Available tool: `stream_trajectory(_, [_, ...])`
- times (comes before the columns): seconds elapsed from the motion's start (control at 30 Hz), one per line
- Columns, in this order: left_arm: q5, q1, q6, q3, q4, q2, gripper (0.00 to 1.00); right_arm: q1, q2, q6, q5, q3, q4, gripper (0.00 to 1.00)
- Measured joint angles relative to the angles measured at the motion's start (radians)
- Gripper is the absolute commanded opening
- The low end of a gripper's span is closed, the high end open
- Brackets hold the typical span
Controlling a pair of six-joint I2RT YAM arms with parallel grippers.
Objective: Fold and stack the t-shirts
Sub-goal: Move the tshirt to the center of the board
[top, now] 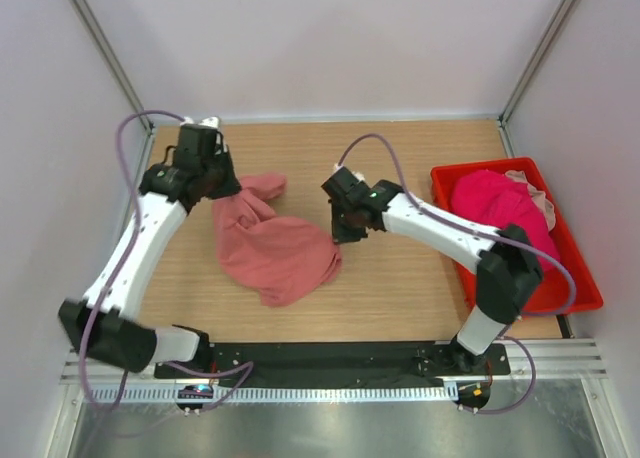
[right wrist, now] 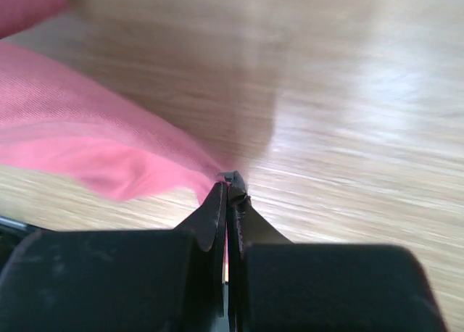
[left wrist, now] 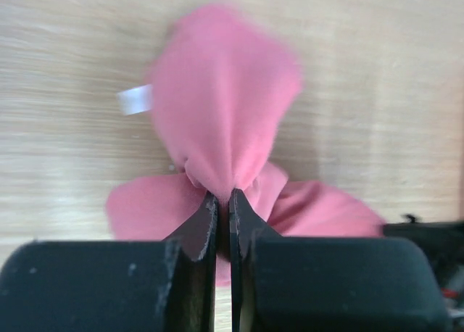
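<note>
1. Enclosure walls (top: 320, 48): plain white panels on metal posts close in three sides of the cell. Nothing hangs on them.
2. Wooden table (top: 400, 288): light wood grain, flat and matte. A slotted metal rail (top: 330, 393) along the near edge carries both arm bases.
3. Salmon t-shirt (top: 275, 253): lies crumpled left of centre on the table, bunched and not yet flat. It looks like the one being worked, probably about to be pulled out flat before folding.
4. Red bin (top: 585, 296): sits at the right table edge. It acts as the supply, so the centre is kept for folding.
5. Magenta t-shirt (top: 495, 208): heaped in the bin and waiting. Some pale pink cloth (top: 538, 196) shows behind it; can't tell what garment.
6. Left gripper (top: 228, 190): jaws pressed together on a gathered tuft of the salmon t-shirt (left wrist: 225, 107) at its far-left end. The cloth fans out past the tips in the left wrist view.
7. Right gripper (top: 343, 233): jaws clamped on a thin edge of the same shirt (right wrist: 72, 136) at its right side. Two opposite holds suggest a spread or lift.
8. White tag (left wrist: 135, 98): pokes out beside the pinched tuft, so this may be the collar end.
</note>
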State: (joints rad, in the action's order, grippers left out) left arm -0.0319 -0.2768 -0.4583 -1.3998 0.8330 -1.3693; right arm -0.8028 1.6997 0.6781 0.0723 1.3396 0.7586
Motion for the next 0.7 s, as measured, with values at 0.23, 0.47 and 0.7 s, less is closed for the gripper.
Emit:
stream_trajectory(0.23, [-0.214,-0.029,-0.035,-0.087,0.155,0.357,0.00,-0.105,-0.386,-0.042,0.286,0.166,0.089,0.01])
stream_trajectory(0.47, [-0.384,-0.063,-0.035,-0.170,0.251,0.371,0.15,-0.135,-0.489,-0.038,0.436,0.353,0.163,0.01])
stream_trajectory(0.7, [-0.421,-0.065,0.005,-0.124,0.211,0.181,0.76,0.153,-0.288,0.003,0.349,0.442,0.178,0.01])
